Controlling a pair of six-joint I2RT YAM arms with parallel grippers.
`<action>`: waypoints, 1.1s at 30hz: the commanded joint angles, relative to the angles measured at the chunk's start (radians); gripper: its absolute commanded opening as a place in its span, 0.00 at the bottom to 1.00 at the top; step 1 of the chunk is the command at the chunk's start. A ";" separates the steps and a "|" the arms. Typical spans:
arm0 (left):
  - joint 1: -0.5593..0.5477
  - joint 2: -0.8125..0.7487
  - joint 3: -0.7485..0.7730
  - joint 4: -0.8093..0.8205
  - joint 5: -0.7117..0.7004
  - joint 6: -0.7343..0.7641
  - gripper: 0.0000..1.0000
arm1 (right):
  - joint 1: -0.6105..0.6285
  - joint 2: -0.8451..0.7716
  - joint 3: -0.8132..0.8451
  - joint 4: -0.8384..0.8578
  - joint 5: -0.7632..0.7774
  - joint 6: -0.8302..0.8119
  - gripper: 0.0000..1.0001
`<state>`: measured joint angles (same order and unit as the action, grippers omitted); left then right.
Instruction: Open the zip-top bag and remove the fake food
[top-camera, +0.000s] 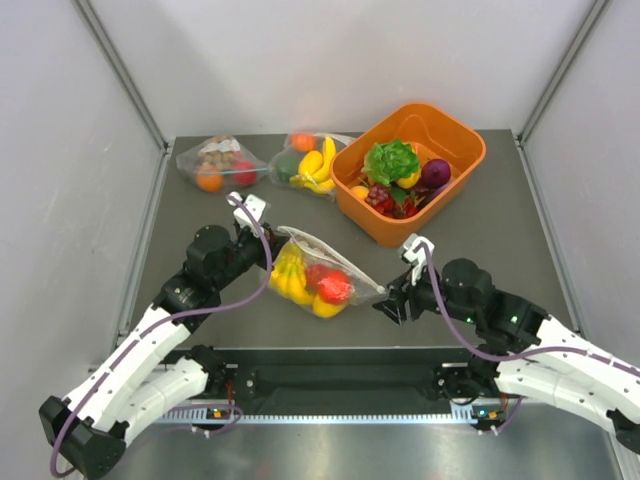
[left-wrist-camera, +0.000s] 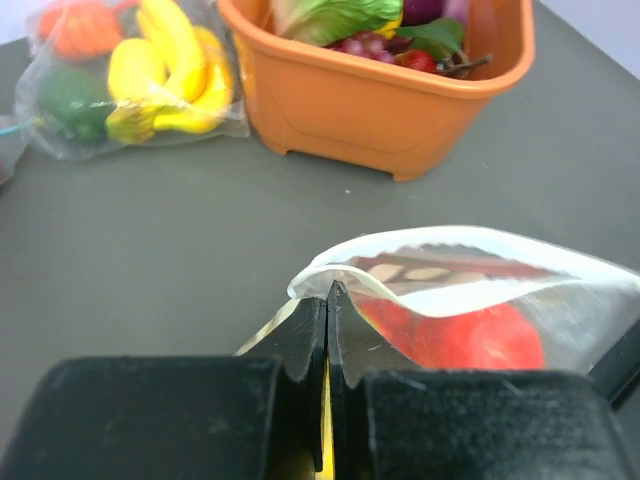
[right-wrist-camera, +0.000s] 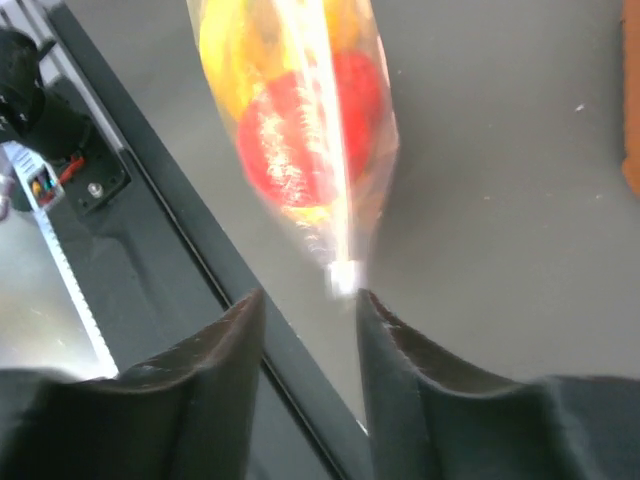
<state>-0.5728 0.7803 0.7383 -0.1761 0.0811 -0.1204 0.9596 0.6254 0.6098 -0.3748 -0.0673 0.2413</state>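
Top external: zip-top bag (top-camera: 318, 270) stretches diagonally, far-left to near-right.

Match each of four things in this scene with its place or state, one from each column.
Column one:
1. left gripper
2. right gripper
3. orange tub
4. red fruit

Column two:
A. holds lettuce and grapes
B. jaws apart
C. inside the zip-top bag
D. jaws pinched on the bag's rim

Pairs: 1-D, 2-B, 3-A, 4-C
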 joint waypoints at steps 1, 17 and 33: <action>0.016 -0.019 -0.002 0.101 0.156 0.040 0.00 | 0.013 0.003 0.143 -0.061 0.030 -0.040 0.64; 0.013 0.036 0.019 0.112 0.652 0.056 0.00 | 0.014 0.286 0.300 0.247 -0.207 0.013 0.41; 0.011 0.031 0.016 0.113 0.652 0.051 0.00 | 0.033 0.320 0.203 0.367 -0.250 0.098 0.38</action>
<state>-0.5598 0.8185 0.7380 -0.1280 0.7147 -0.0765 0.9737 0.9649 0.8238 -0.0906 -0.2993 0.3183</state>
